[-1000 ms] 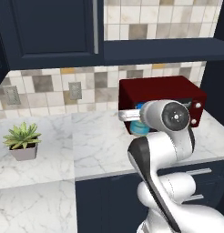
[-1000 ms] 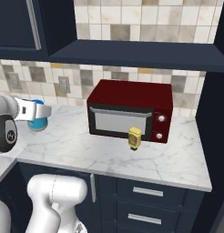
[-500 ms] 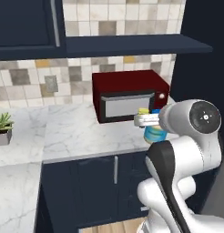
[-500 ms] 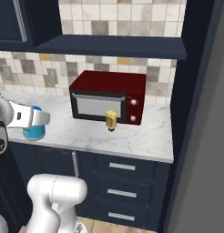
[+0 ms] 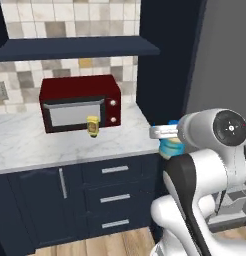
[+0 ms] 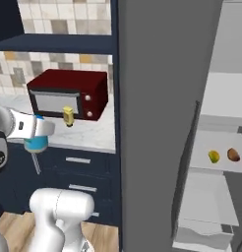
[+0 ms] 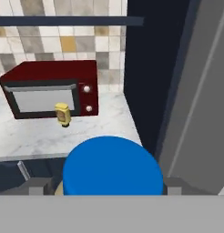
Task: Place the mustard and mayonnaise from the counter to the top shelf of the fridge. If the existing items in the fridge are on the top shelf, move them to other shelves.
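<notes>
1. The pincer (image 7: pixel 104 189) is clamped on the mayonnaise jar (image 7: pixel 111 164): in the hand view its two finger tips (image 7: pixel 37 185) press the jar's sides, left and right of the blue lid.
2. In the left base view the jar (image 5: pixel 171 146) hangs just past the right end of the desk (image 5: pixel 55 145), in front of the dark cabinet side, partly hidden behind the arm's wrist. In the right base view it (image 6: pixel 35 142) shows as a turquoise jar body under the white hand, held out in front of the drawers.
3. No label or writing on the jar can be read; the lid covers nearly all of it in the hand view.
4. The mustard (image 5: pixel 93 126) stands upright on the desk, just in front of the microwave (image 5: pixel 80 102), near its right half. It is a small yellow bottle with a darker patch on its front; whatever is printed there is too small to read.
5. The microwave is dark red with a grey window and two pale knobs; no brand shows.
6. In the right base view the fridge (image 6: pixel 226 113) stands open at the right, its door (image 6: pixel 157 108) seen from the side as a broad grey slab. A yellow item (image 6: pixel 214 156) and a brown item (image 6: pixel 233 154) lie side by side on a shelf (image 6: pixel 219 165) inside; what they are is hard to make out.
</notes>
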Available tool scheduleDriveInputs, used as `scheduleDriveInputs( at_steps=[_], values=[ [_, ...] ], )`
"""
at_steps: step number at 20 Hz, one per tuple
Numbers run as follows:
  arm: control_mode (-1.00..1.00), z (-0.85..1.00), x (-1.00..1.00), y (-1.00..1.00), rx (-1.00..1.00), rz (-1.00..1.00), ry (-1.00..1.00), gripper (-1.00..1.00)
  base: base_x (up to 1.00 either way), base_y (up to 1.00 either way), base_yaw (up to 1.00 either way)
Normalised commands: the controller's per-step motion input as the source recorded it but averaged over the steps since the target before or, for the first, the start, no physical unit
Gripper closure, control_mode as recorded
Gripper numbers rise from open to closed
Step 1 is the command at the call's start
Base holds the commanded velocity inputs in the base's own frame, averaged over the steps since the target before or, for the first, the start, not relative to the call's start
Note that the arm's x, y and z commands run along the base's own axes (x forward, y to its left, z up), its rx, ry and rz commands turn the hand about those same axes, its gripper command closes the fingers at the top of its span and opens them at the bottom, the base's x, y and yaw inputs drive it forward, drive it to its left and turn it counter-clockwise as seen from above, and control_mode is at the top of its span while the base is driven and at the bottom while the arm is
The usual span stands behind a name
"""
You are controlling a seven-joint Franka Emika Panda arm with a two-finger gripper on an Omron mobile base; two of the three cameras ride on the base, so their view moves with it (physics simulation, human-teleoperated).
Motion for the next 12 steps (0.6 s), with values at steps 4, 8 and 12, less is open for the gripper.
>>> scheduleDriveInputs(
  at_steps=[4,8,12],
  values=[
    [1.00,0.00,0.00,0.00,0.00,0.00,0.00,1.00,0.19,-1.00,-0.04],
    [1.00,0.00,0.00,0.00,0.00,0.00,0.00,1.00,0.04,-1.00,-0.01],
    [1.00,0.00,0.00,0.00,0.00,0.00,0.00,1.00,0.20,-1.00,-0.01]
  ],
)
